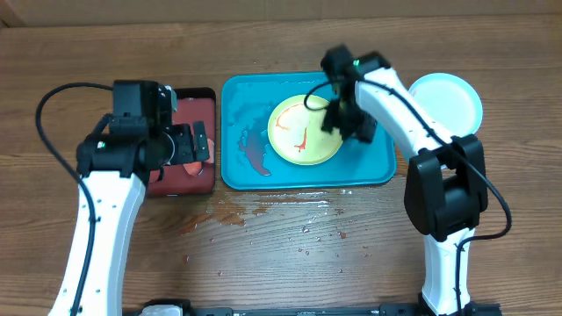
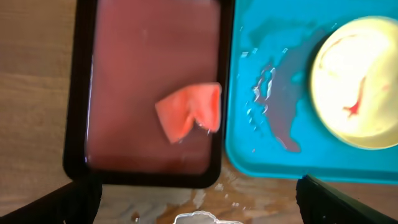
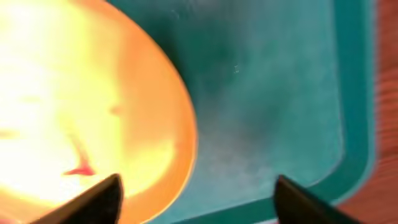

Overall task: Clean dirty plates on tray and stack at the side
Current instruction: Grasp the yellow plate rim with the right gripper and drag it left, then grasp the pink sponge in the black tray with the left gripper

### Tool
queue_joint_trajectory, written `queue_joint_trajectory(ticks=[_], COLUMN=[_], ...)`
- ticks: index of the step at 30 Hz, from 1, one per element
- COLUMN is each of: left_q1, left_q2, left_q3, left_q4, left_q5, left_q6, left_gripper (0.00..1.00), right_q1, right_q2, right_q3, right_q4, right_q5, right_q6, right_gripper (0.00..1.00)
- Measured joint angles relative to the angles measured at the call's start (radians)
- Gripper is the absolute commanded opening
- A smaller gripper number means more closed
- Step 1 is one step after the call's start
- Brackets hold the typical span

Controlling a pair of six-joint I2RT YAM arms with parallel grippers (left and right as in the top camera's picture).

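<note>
The yellow-green plate (image 1: 301,132), streaked with red sauce, lies in the middle of the turquoise tray (image 1: 378,162). My right gripper (image 1: 348,118) hovers open over the plate's right rim. In the right wrist view the plate's edge (image 3: 81,106) lies between the open fingers (image 3: 199,199) above the tray floor (image 3: 267,112). A light blue plate (image 1: 445,101) with a clean white centre sits on the wood right of the tray. I cannot make out a separate white plate. My left gripper (image 1: 195,145) is open and empty above the black tray.
A black-rimmed tray (image 2: 74,93) with a reddish inside holds an orange cloth (image 2: 189,112), below my left gripper (image 2: 199,202). A dark wet smear (image 1: 255,154) marks the turquoise tray's left part. Water and reddish spills (image 1: 263,211) lie on the wood in front of both trays.
</note>
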Motion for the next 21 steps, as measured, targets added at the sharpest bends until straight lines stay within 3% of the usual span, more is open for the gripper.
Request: queue_joint_trajectory(ticks=[3,7,21], left_q1=[0.000,0.000,0.045], left_q2=[0.054,0.104,0.114], left_q3=[-0.002,-0.003,-0.025], left_q4=[-0.021,-0.022,0.074], left_q5=[-0.003,-0.007,-0.093], left_q6=[0.000,0.010,0.172], left_gripper=[1.00,1.00,1.00], right_q1=[0.000,0.000,0.000], right_q2=[-0.005,-0.041,-0.222], right_q3=[0.116,0.208,0.230], right_q4=[-0.079,-0.151,-0.246], right_q5=[0.008,0.013,0.028], right_q6=[-0.027,-0.048,-0.155], right_gripper=[1.00,1.00,1.00])
